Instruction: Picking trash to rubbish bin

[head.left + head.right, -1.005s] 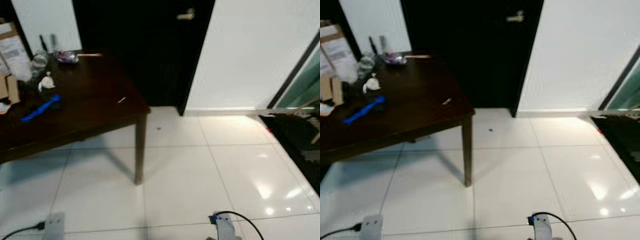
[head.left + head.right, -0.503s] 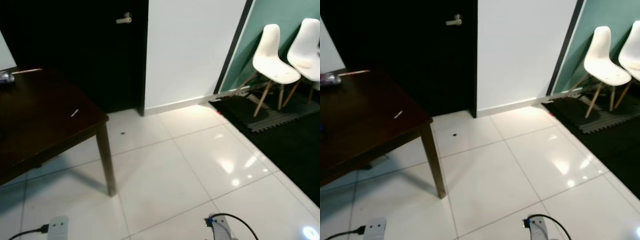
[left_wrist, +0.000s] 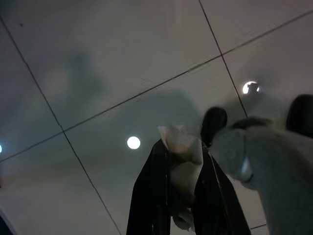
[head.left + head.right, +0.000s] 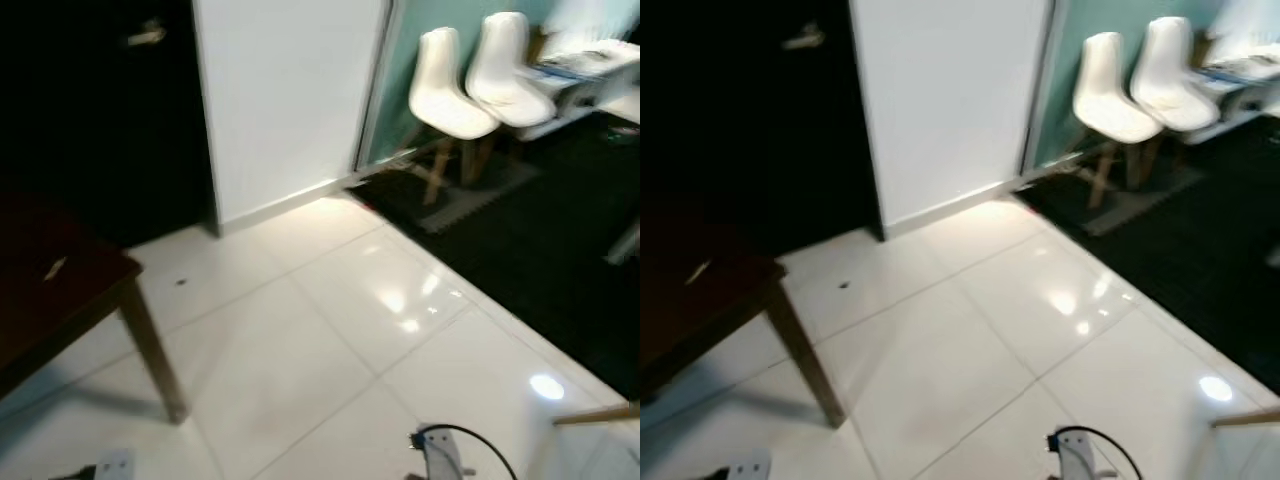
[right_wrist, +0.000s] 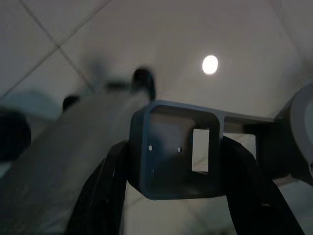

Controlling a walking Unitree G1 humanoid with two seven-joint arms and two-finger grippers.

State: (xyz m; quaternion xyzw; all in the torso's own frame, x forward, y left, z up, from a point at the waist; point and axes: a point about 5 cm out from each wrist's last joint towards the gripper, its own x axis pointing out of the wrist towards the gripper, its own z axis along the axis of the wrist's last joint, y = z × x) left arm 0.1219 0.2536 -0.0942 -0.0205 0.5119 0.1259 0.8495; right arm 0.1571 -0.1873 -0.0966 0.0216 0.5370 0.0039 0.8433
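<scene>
Your left end effector (image 3: pixel 183 196) pinches a crumpled white tissue (image 3: pixel 182 152), right end effector (image 5: pixel 171 186) carries a hollow grey plastic holder; looks like carry stage, so find the bin.

Glossy white tile floor (image 4: pixel 300 370) everywhere in front of me, with ceiling lights reflecting off it. I'll use the dark wooden table (image 4: pixel 55 295) as my anchor: just its corner and one leg show, and a small pale scrap (image 4: pixel 54 267) lies on top near the edge. Behind the table there's a black door (image 4: pixel 100 110) with a metal handle (image 4: pixel 146 35). A white wall panel (image 4: pixel 285 95) sits just beside the door, farther from the table. Well apart from the table, past that panel, two white chairs (image 4: pixel 470 85) stand on a dark mat (image 4: pixel 520 230).
</scene>
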